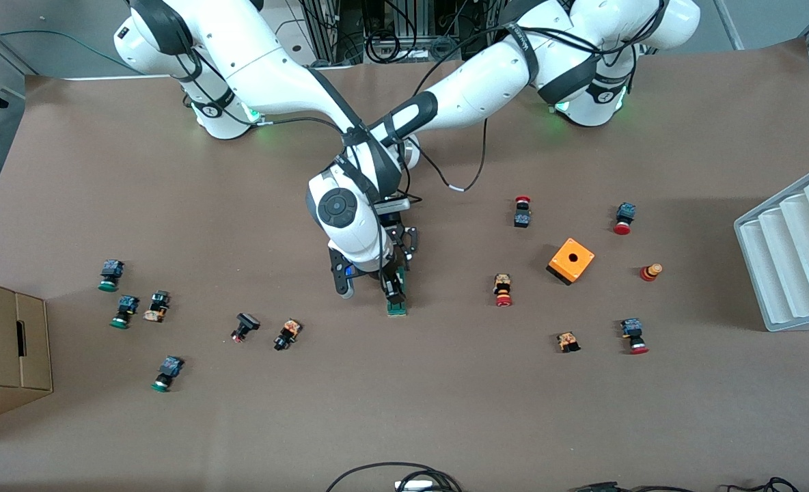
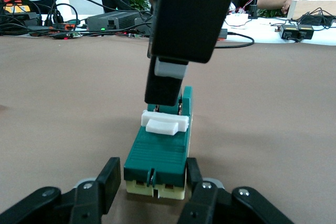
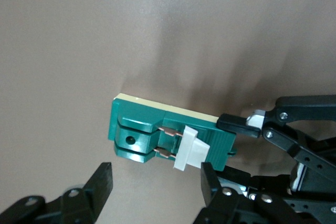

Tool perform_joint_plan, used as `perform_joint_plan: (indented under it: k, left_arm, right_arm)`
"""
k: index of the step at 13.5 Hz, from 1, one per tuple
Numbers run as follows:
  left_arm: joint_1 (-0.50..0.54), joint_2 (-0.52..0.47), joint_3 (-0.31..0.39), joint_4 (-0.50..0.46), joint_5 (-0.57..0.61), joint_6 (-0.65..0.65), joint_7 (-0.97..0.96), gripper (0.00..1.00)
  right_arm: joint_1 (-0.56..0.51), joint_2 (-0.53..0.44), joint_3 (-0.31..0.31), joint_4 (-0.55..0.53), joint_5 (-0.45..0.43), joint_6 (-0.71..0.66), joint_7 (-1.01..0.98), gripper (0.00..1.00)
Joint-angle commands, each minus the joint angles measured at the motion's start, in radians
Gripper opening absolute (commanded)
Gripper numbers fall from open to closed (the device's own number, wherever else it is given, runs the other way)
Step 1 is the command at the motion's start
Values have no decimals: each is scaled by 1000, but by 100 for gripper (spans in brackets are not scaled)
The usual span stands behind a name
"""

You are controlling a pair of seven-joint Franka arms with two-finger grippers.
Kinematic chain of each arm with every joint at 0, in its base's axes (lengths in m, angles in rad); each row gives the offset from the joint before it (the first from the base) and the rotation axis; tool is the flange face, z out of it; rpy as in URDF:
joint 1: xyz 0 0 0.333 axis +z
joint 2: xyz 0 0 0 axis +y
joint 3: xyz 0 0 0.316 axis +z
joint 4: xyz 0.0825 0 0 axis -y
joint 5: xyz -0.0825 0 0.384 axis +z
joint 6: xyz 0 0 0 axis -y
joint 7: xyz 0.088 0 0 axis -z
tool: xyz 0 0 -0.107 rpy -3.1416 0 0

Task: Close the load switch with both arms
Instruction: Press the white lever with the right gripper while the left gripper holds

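Observation:
The dark-green load switch [image 1: 397, 309] lies mid-table; its white lever [image 2: 164, 122] sits on its top face. My left gripper [image 1: 400, 268] is low at the end of the switch farther from the front camera. In the left wrist view [image 2: 152, 182] its fingers straddle that end, one touching and one a sliver off. My right gripper [image 1: 369, 287] is open wide above the switch. One of its fingers [image 2: 164, 85] stands right over the lever. In the right wrist view [image 3: 157, 182] the switch [image 3: 142, 124] and the lever [image 3: 190, 148] lie just past its fingertips.
An orange cube box [image 1: 571, 260] stands toward the left arm's end, with red-capped push-buttons [image 1: 522, 210] around it. Green-capped push-buttons [image 1: 111, 275] lie toward the right arm's end. A white ribbed tray [image 1: 794, 253] and a cardboard box [image 1: 1, 342] sit at the table's ends.

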Motion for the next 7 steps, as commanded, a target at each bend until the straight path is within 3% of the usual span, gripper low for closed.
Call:
perform_joint_plan:
  k: [1, 7]
  left_arm:
    - [0, -23, 4, -22, -14, -4, 9, 59]
    - [0, -21, 4, -22, -14, -3, 9, 60]
  right_arm:
    - [-5, -3, 9, -13, 30, 6, -7, 76]
    - [-5, -7, 10, -37, 29, 11, -10, 74]
